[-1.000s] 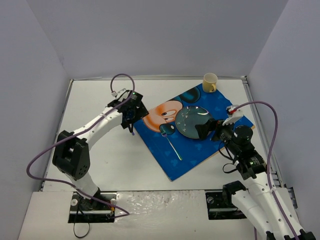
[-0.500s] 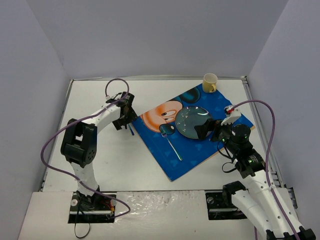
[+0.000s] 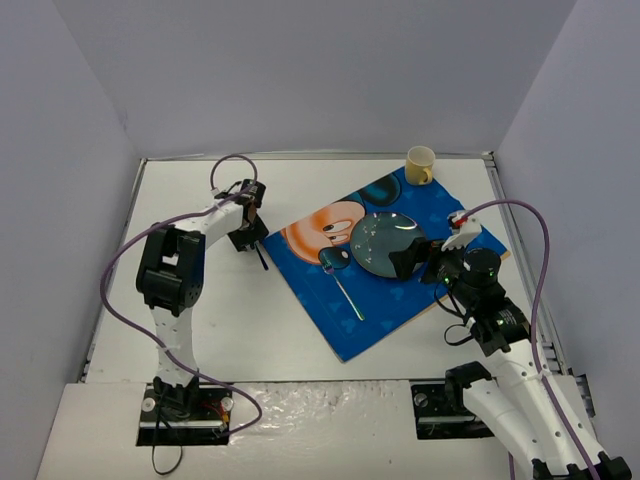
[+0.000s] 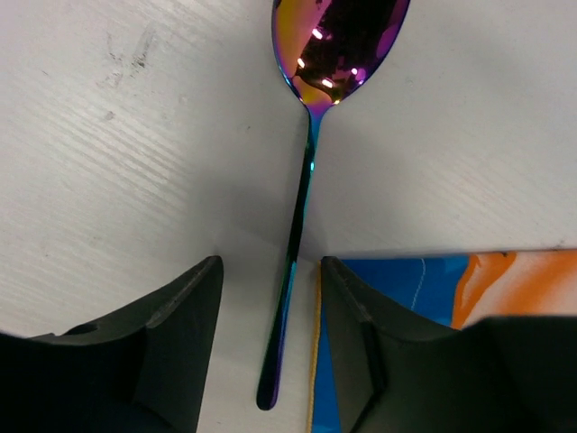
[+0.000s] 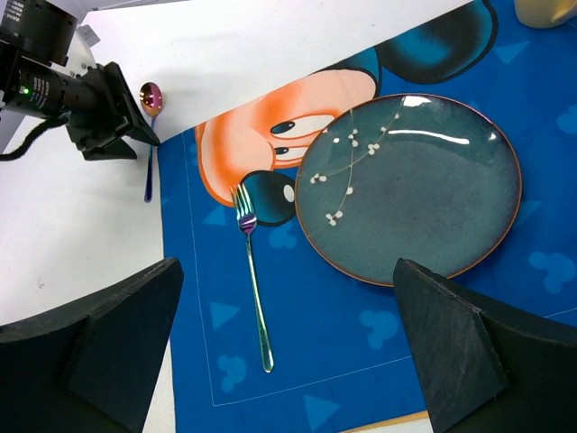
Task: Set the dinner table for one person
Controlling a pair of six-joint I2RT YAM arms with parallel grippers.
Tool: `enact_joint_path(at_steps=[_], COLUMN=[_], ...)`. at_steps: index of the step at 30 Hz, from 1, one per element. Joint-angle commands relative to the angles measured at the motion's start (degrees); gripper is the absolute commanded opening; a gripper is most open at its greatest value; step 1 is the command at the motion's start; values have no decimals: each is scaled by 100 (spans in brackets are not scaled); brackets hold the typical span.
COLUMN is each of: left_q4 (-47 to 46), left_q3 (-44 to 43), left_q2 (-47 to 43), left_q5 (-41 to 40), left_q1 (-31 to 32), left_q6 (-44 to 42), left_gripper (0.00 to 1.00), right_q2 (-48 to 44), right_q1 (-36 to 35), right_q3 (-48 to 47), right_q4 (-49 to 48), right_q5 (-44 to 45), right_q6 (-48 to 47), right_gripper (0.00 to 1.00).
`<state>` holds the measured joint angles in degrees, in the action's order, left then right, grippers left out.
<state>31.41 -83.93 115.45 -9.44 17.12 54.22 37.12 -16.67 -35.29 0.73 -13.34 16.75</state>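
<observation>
The white dinner table (image 3: 200, 320) carries a blue cartoon-mouse placemat (image 3: 400, 300). On the mat are a dark teal plate (image 3: 383, 243) and, left of it, an iridescent fork (image 3: 343, 285). An iridescent spoon (image 3: 262, 259) lies on the bare table just off the mat's left edge. My left gripper (image 3: 252, 240) is open, and its fingers straddle the spoon's handle end without touching it; the left wrist view shows the spoon (image 4: 335, 45) and gripper (image 4: 268, 266). My right gripper (image 3: 422, 262) is open and empty above the mat, by the plate's right side (image 5: 288, 271).
A yellow mug (image 3: 420, 165) stands at the mat's far corner. In the right wrist view the plate (image 5: 415, 189), fork (image 5: 252, 271) and spoon (image 5: 149, 144) show. Grey walls enclose the table on three sides.
My left gripper has shifted a little left, and has come down toward the table. The spoon stays beside the mat. The right arm has not moved.
</observation>
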Motion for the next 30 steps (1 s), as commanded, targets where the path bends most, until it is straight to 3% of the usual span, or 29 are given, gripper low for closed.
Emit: enact_joint_path(at_steps=[1, 5, 15, 30], left_q4=[-48, 37, -29, 253], left_q3=[-301, -261, 216, -706], left_q2=[45, 117, -116, 527], left_q5=[-52, -55, -48, -1], left_q1=[-60, -60, -88, -436], left_q6=[-103, -64, -176, -616], left_gripper=[39, 32, 27, 25], right_q2=[7, -2, 32, -65], right_q1=[-38, -38, -38, -38], right_q3=[-119, -111, -57, 22], right_q4=[-261, -249, -249, -231], right_q5=[23, 50, 69, 95], right_q6=[-42, -40, -40, 9], right_gripper=[100, 100, 100, 100])
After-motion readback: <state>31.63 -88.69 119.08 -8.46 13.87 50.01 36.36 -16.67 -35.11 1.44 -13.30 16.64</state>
